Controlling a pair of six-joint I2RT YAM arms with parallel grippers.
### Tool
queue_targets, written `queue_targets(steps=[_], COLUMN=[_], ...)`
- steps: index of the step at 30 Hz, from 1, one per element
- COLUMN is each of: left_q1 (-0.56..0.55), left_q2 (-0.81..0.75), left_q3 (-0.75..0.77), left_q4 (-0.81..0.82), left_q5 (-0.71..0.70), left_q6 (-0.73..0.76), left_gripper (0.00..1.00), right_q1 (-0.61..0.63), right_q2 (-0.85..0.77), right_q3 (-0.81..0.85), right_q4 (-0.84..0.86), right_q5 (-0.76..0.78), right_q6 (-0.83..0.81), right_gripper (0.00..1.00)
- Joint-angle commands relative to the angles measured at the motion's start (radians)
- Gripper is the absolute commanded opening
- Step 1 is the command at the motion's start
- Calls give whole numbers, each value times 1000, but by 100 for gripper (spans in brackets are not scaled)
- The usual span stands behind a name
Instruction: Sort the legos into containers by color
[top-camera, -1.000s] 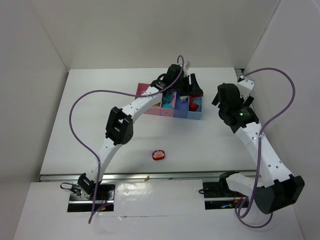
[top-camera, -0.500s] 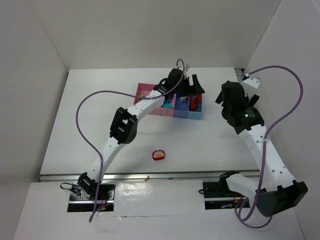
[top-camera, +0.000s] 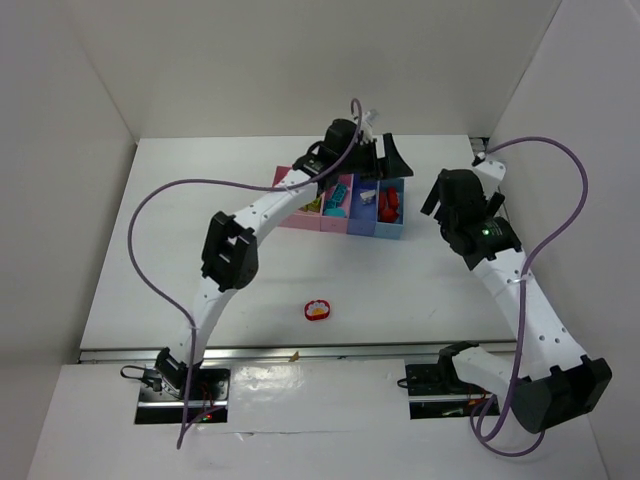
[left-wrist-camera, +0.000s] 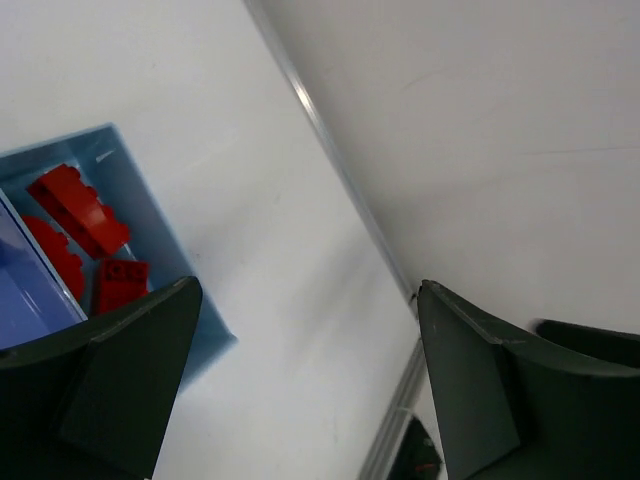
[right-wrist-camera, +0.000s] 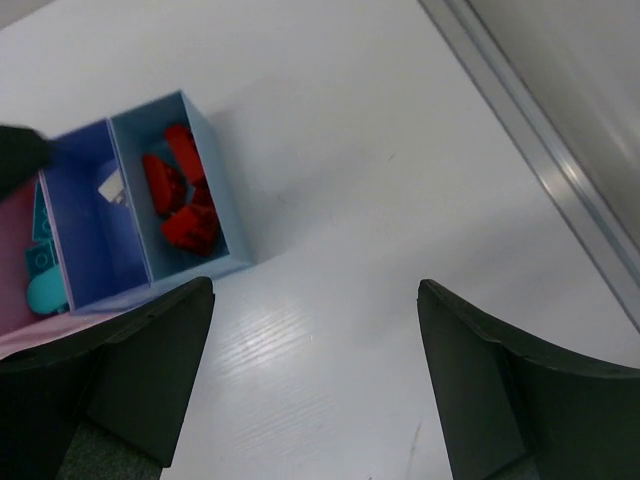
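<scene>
Overhead view
Containers (top-camera: 300, 218): a joined row at the far middle of the table (top-camera: 180, 250), pink bins on the left and blue bins on the right.
Red legos (top-camera: 388, 203): in the end blue bin on the right.
White piece (top-camera: 366, 197): in the blue bin next to it.
Cyan legos (top-camera: 338, 196): in the narrower pink bin.
Lime green legos (top-camera: 313, 204): a glimpse in the wider pink bin, mostly hidden by the left arm.
Round red-rimmed piece (top-camera: 318, 309): alone on the table, well apart from the row, towards the arm bases.
Left gripper (top-camera: 385, 168): over the far side of the blue bins, fingers spread.
Right gripper (top-camera: 445, 205): just to the right of the row, above bare table.

Left wrist view
Left gripper: released – dark fingers wide apart with nothing between them.
Below it: bare table and the foot of the right-hand wall (left-wrist-camera: 480, 120); the red legos lie in their blue bin at the left edge.

Right wrist view
Right gripper: released – fingers wide apart and empty, over bare table.
Bins: up and left of the fingers, with the red legos, the white piece and the cyan legos each in their own compartment.
</scene>
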Motion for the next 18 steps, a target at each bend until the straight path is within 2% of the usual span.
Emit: queue_targets(steps=[1,4,5,6,9,10,14,18], left_q1=[58,132,149,164,218,218,258,307], left_q2=[-220,-355,-387,-417,-509,-533,-673,-750], left_q3=[-45,-151,-198,-211,-223,-240,-398,-496], left_q4=[-28,-105,-180,-226,-401,-421,-432,-432], left_q5=[1,-52,-103,-136,-232,-246,-256,-144], left_q6=[28,67,90,104,150,150,166,166], left_gripper=[100,100,100,100,100,100,100,100], right_q1=[-5,36,60,94,255,336,487,646], right_q2=[-14,-15,1,22,120,151,234,347], right_q3=[-56,-148,-165,-190,-190,-181,-159,-107], right_q4=[65,127,128,140,131,140,158,97], right_q5=[-98,-311,-375,-482,-587,-600,-654,-643], right_q6=[-26,-101,-146,-158,-177,-177,-209,-296], right_gripper=[89,89,89,89,92,92,94,94])
